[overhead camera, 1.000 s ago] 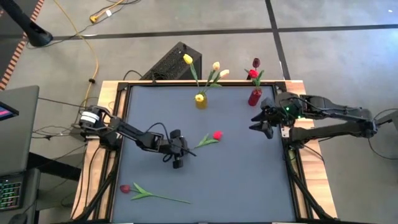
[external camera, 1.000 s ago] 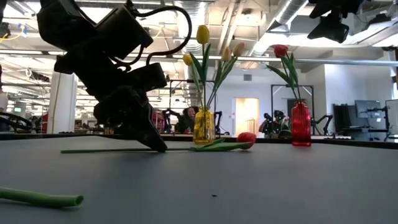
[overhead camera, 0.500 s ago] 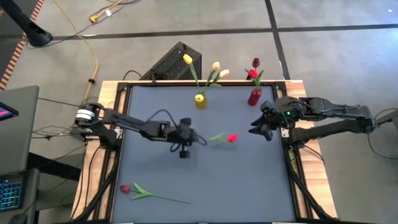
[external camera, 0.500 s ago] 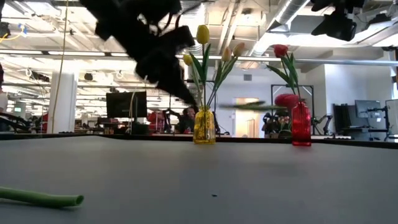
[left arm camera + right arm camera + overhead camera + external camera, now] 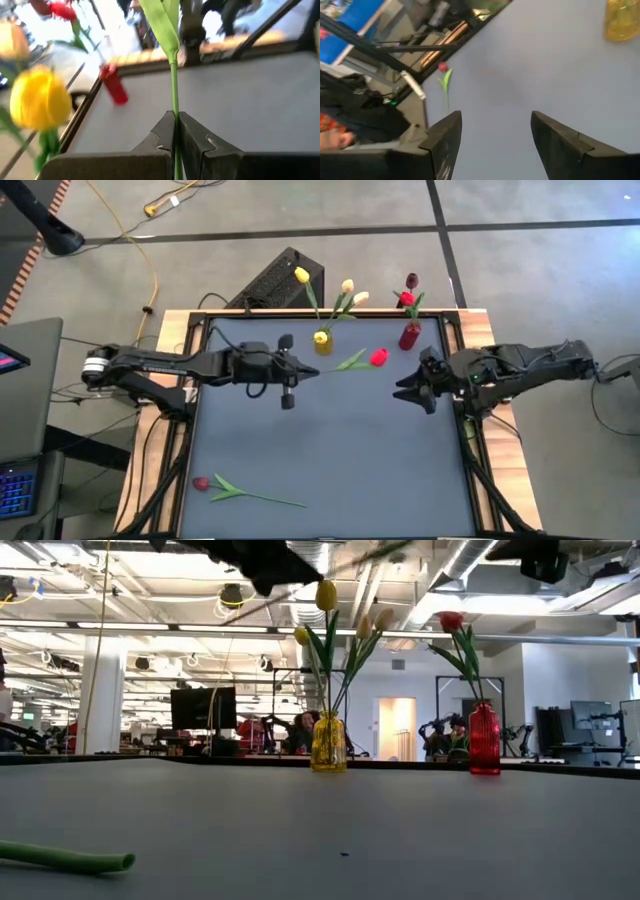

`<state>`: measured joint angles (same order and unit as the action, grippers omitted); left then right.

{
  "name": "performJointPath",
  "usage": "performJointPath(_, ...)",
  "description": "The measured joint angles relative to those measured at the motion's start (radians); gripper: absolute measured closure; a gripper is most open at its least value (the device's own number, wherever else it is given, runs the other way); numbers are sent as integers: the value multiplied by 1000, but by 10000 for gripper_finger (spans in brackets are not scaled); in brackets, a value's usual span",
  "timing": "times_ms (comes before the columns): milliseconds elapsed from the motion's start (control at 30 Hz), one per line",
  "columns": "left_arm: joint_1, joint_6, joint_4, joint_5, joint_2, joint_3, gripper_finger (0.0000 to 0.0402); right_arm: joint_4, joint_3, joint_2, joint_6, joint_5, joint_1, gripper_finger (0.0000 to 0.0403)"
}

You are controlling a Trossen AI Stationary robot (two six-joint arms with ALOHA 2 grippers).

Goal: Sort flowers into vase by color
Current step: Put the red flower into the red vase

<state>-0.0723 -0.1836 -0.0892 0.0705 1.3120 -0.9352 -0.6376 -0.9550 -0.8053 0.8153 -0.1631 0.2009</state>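
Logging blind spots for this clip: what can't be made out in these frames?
- Left gripper, shut on the red tulip: in the low view it is cut off by the top edge and the stem is blurred.
- Held tulip's head: beyond the left wrist view's top edge.
- Tulip lying on the table: the low view shows only its stem end.
- Right gripper, open: cut off by the low view's top edge.

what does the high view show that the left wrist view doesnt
Only the high view shows the red flower's head, the right hand open near the red vase, and a dark red flower lying at the table's near edge. Only the left wrist view shows the left hand shut on the red flower's stem up close. Both show the red vase and the grey table.
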Motion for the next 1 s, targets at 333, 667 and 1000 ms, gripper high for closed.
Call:
performJointPath(333, 23, 58, -119, -166, -9, 0, 401, 0, 0, -98, 15, -46, 16, 139)
performJointPath(667, 28, 107, -258, -202, -9, 0, 401, 239, 0, -195, -173, -46, 11, 139)
performJointPath(1000, 28, 209, -330, -135, -3, 0, 401, 663, 1, -320, -480, -8, -86, 139)
